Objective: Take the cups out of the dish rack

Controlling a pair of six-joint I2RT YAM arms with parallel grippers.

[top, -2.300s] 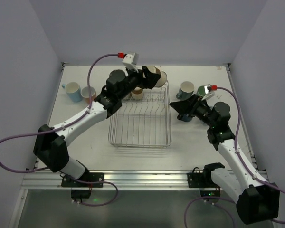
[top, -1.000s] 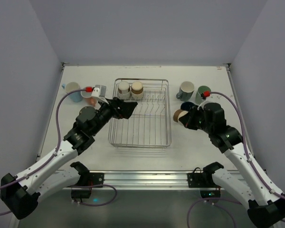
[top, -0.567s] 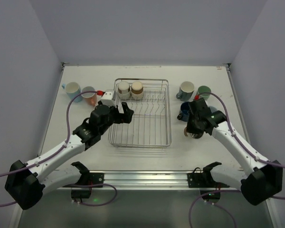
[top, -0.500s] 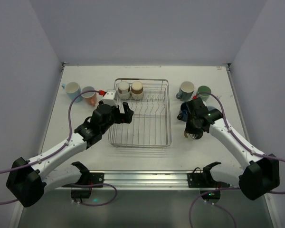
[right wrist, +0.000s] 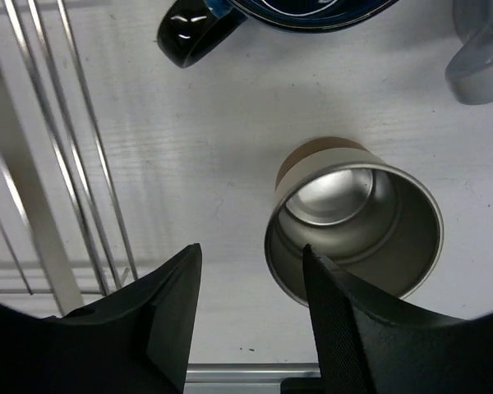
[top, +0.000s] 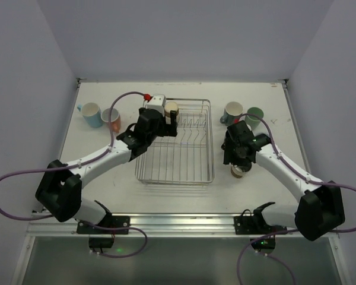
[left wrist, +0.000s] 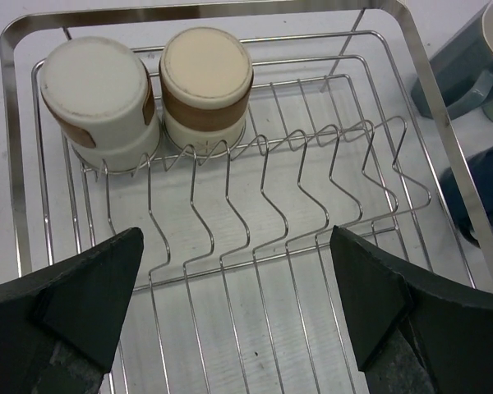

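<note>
surface: white matte table (top: pixel 184 199), lightly scuffed, with a metal rail along the near edge
room: plain pale grey-lilac walls on the left, right and far sides
dish rack (top: pixel 175 160): mid table, rectangular silver wire, thin grid floor, a zigzag row of tines across it
cups in rack: two, upside down in the far left corner and touching side by side. cream cup (left wrist: pixel 99 94) has a brown band, tan cup (left wrist: pixel 205 82) has a flat matte base
cups left of rack: light blue mug (top: pixel 91 114) and salmon pink mug (top: pixel 111 119), upright on the table, just beside each other
cups right of rack: grey-blue mug (top: pixel 232 111) and sage green mug (top: pixel 254 115) at the far side. glossy navy mug (right wrist: pixel 296 12) and grey mug sit nearer. tan tumbler (right wrist: pixel 353 205) is upright on the table, nearest of the five, round, shiny grey inside
left arm: reaches from near left diagonally over the rack's far left part, wrist angled down at the two cups
left gripper (left wrist: pixel 236 246): fingers spread fully wide above the rack floor, holding nothing
right arm: elbow out to the right, wrist pointing down over the tumbler
right gripper (right wrist: pixel 252 263): fingers partly spread, nothing clamped. tumbler's rim sits by the gap, can't tell if a finger touches it
</note>
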